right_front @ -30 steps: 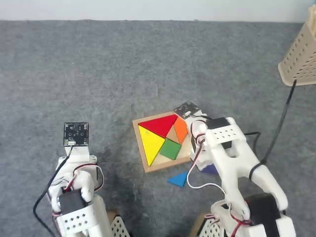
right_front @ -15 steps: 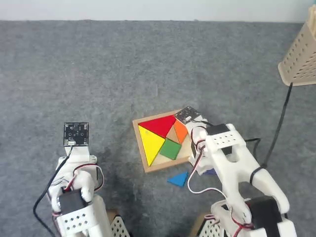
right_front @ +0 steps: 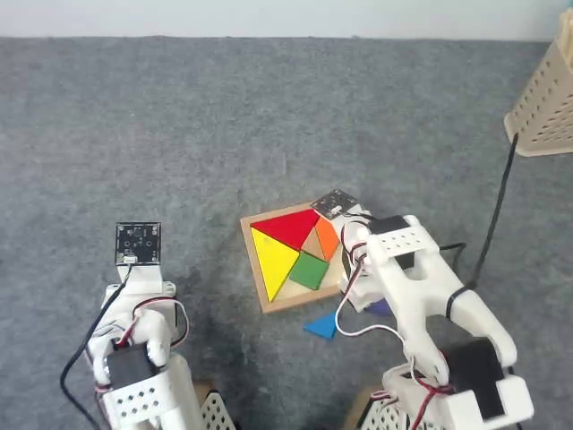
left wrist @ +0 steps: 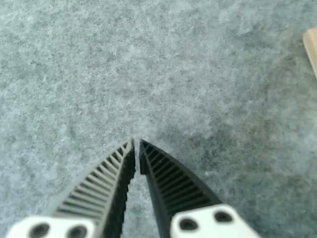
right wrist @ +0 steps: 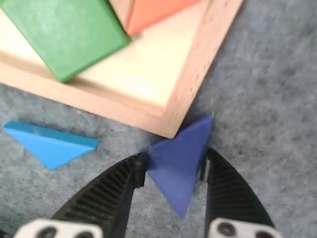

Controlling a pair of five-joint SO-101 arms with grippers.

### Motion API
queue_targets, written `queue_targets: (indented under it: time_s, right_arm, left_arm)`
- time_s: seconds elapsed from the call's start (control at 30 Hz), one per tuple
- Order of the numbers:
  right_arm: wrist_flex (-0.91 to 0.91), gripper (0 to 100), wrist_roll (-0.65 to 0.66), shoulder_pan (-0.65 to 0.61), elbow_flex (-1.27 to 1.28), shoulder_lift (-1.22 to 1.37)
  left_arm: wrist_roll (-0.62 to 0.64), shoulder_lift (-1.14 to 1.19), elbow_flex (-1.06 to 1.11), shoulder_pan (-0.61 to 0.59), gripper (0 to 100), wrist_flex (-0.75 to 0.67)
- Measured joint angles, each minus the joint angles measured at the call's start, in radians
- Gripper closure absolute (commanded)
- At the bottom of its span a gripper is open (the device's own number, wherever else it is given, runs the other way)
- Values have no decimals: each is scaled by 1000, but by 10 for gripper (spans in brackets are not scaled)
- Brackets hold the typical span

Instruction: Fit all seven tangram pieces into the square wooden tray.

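Right gripper (right wrist: 172,166) is down on the carpet, jaws open and straddling the dark blue triangle (right wrist: 181,148). One pad sits at its long edge, the other at the opposite corner; I cannot tell whether either is touching. The triangle lies flat outside the tray (right wrist: 198,64), its far tip just at the tray's outer corner. The long edge runs from that tip back between the fingers. Bare wood shows just inside that corner, beside the green piece (right wrist: 64,34). The light blue triangle (right wrist: 52,144) lies loose nearby. Left gripper (left wrist: 136,145) is closed on nothing, well apart, so the right arm is nearer.
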Motion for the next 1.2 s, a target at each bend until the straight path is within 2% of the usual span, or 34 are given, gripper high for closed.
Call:
queue_targets:
  time_s: [0.17,0.67,0.83,1.03,1.2]
  right_arm:
    - [0,994,-5,14,-2,2]
    - [-18,989,-29,318,-140,60]
    - [-20,972,-29,334,-175,69]
    - [-20,846,-28,338,-178,69]
    - [-20,841,-28,342,-173,48]
  left_arm:
    - [0,0,0,0,987,0]
    - [0,0,0,0,987,0]
    - [0,0,0,0,987,0]
    - [0,0,0,0,987,0]
    - [0,0,0,0,987,0]
